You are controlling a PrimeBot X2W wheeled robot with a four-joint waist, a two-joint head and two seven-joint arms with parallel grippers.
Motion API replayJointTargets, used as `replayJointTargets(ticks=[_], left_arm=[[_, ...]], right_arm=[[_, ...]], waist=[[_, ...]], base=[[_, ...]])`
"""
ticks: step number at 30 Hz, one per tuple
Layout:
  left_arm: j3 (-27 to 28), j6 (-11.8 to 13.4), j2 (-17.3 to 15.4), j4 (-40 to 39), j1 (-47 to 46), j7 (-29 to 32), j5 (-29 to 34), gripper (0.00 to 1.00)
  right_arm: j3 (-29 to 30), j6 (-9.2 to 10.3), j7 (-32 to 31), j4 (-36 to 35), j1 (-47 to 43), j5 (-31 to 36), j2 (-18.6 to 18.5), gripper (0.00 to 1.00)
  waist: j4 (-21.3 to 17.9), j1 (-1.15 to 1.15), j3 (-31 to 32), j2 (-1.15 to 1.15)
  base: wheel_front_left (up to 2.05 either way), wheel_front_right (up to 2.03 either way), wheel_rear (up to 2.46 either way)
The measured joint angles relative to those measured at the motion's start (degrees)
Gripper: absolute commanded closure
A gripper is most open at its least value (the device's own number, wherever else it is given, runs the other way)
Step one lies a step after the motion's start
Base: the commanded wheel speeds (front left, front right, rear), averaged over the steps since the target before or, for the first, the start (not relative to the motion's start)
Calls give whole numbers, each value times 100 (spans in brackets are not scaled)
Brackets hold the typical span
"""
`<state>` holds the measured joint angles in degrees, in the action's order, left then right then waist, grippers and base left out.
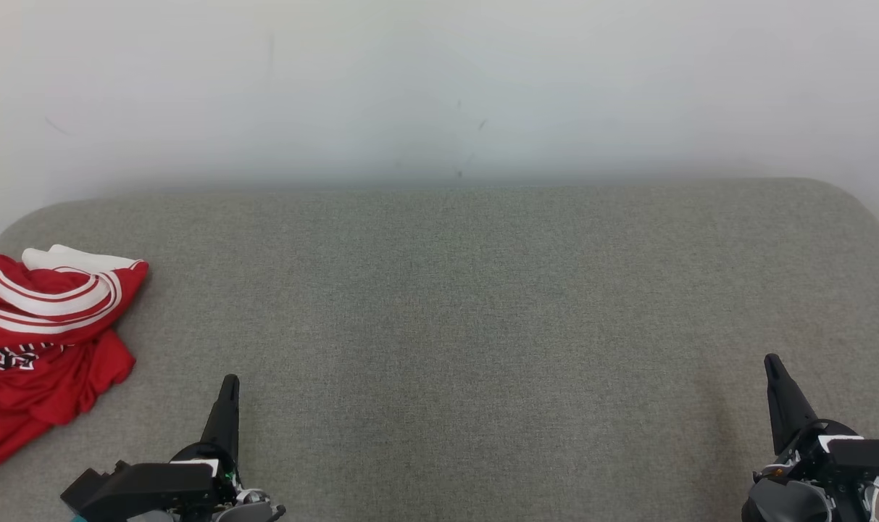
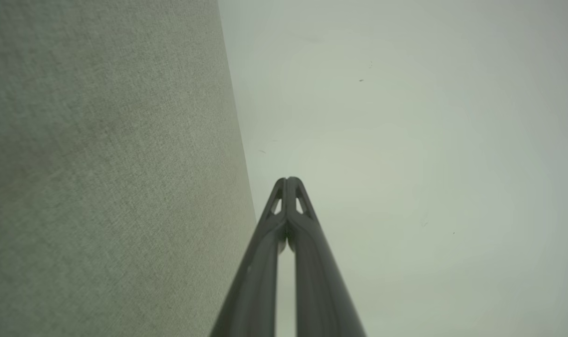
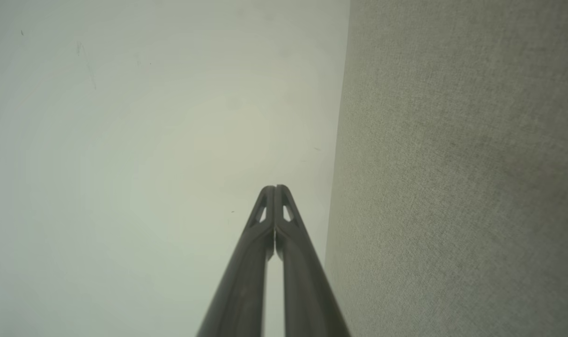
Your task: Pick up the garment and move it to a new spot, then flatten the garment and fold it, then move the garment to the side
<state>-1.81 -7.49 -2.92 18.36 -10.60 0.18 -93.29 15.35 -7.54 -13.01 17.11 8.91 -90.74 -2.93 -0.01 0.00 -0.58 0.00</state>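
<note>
Soft matt cloth on the red-and-white garment (image 1: 44, 341) at the left edge of the head view, jersey-ish, rumpled, zero shine. Coarse grey woven upholstery across the padded surface (image 1: 439, 312), grainy weave really obvious up close in both wrist views, totally matt. Smooth pale wall (image 1: 439, 87) along the top, looks painted, flat finish with a few tiny dark scuffs. Dark moulded plastic, by the look of things, on the left gripper (image 1: 229, 384) and right gripper (image 1: 772, 362), smooth with a faint satin sheen. Can't tell more than that.
</note>
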Motion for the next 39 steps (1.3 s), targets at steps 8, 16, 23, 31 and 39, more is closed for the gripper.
replayJointTargets(ticks=[8, 16, 23, 31, 39], left_arm=[[-11, 0, 2, 108, 94, -2, 1, 0], [-69, 0, 3, 124, 253, -62, 3, 0], [-214, 0, -45, -33, 302, -244, 278, 0], [-154, 0, -49, -270, 339, -391, 1285, 0], [-56, 0, -13, -446, 396, -514, 2293, 0]], right_arm=[[-8, -1, 0, 118, -92, 1, 21, 0], [-209, -1, 154, 148, -250, -1, 56, 0], [-533, -1, 457, -4, -267, 209, 5, 0], [-772, -1, 744, -59, -291, 1145, -44, 0], [-921, -1, 953, -144, -307, 2257, -30, 0]], waist=[[0, 0, 0, 0], [-4, 0, 2, 0], [-5, 0, 7, 0], [-7, 0, 14, 0], [-12, 0, 22, 0]], base=[[0, 0, 0], [0, 0, 0], [0, 0, 0], [0, 0, 0], [0, 0, 0]])
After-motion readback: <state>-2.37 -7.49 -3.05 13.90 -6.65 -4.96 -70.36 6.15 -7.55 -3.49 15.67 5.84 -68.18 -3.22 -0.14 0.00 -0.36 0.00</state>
